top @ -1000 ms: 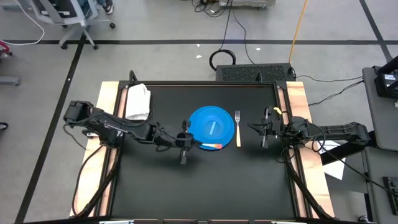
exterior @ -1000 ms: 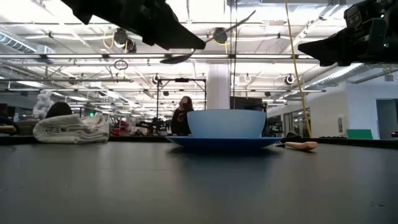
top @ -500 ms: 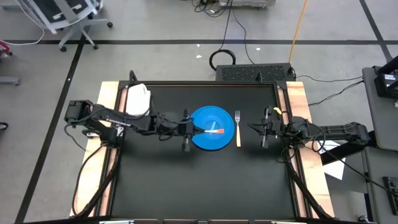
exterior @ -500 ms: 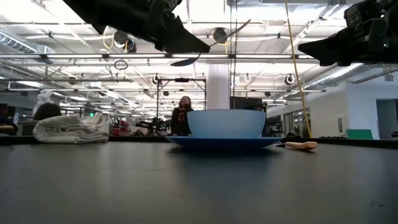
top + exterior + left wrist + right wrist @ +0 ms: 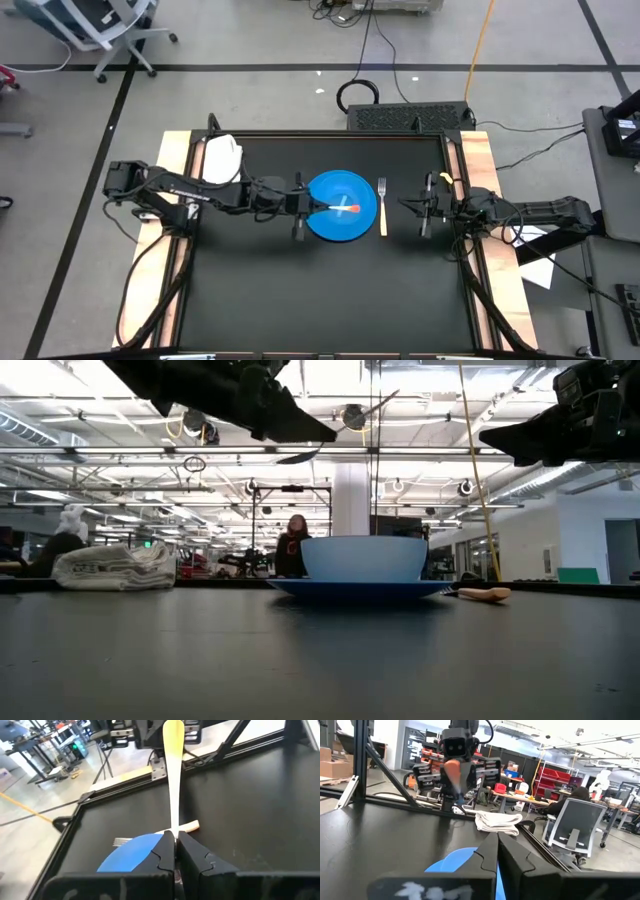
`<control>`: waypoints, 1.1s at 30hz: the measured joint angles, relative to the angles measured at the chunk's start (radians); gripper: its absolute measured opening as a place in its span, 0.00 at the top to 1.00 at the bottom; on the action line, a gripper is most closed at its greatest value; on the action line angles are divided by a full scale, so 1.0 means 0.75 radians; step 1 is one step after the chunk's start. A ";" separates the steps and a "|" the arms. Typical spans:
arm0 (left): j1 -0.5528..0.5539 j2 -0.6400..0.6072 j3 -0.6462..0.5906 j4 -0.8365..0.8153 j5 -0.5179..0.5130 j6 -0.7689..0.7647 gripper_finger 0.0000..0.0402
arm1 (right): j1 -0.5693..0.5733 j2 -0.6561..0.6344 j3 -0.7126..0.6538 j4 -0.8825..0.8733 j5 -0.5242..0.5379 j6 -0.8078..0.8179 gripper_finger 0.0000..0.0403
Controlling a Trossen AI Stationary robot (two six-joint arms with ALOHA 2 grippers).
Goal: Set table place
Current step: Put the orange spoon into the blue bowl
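A blue bowl (image 5: 362, 557) stands on a blue plate (image 5: 340, 206) in the middle of the black table (image 5: 250, 290). A fork (image 5: 382, 205) lies just right of the plate, tines toward the far edge. My left gripper (image 5: 308, 207) hovers at the plate's left rim, shut on a spoon (image 5: 343, 209) with a pale handle and an orange end, which reaches out over the bowl. My right gripper (image 5: 425, 205) waits shut by the table's right edge, holding nothing. My left gripper pinches the spoon's handle at its near end (image 5: 172, 831) between its two fingers. The fingers come in almost level from the table's left, in line with the spoon. The spoon sticks straight out past the fingertips, lifted clear above the bowl, its broad end (image 5: 173, 732) farthest from the gripper.
A folded white cloth (image 5: 222, 160) lies at the table's far left corner. Light wooden strips (image 5: 172, 200) run along the left and right sides. Bare black tabletop spreads over the near half. In the room beyond the table, people sit at desks.
My left gripper has swung toward the table's far edge, still shut on the spoon. The spoon's orange end has gone from over the plate's near rim to above the plate's middle. Most of this move came in the first half second.
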State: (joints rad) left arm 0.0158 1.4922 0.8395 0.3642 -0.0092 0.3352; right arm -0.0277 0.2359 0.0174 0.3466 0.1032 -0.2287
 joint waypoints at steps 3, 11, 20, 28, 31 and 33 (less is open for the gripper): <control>0.021 -0.054 0.000 -0.026 -0.001 0.004 0.99 | 0.000 0.000 0.000 -0.001 0.000 -0.001 1.00; 0.030 -0.421 -0.124 -0.214 -0.035 0.015 0.99 | 0.000 0.001 0.000 -0.001 0.000 -0.018 1.00; 0.030 -0.814 -0.338 -0.270 -0.093 -0.097 0.98 | 0.000 0.001 0.000 0.008 0.000 -0.029 1.00; 0.038 -0.963 -0.514 -0.136 -0.115 -0.039 0.98 | 0.000 0.001 0.000 0.040 0.000 -0.026 1.00; 0.074 -0.993 -0.588 -0.073 -0.123 -0.040 0.99 | 0.000 0.001 0.000 0.038 0.000 -0.026 1.00; 0.105 -1.002 -0.636 -0.002 -0.099 -0.060 0.99 | 0.000 0.001 0.000 0.033 0.000 -0.026 1.00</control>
State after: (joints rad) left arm 0.0943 0.7406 0.3624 0.3627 -0.0833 0.2904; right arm -0.0277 0.2367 0.0174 0.3714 0.1032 -0.2481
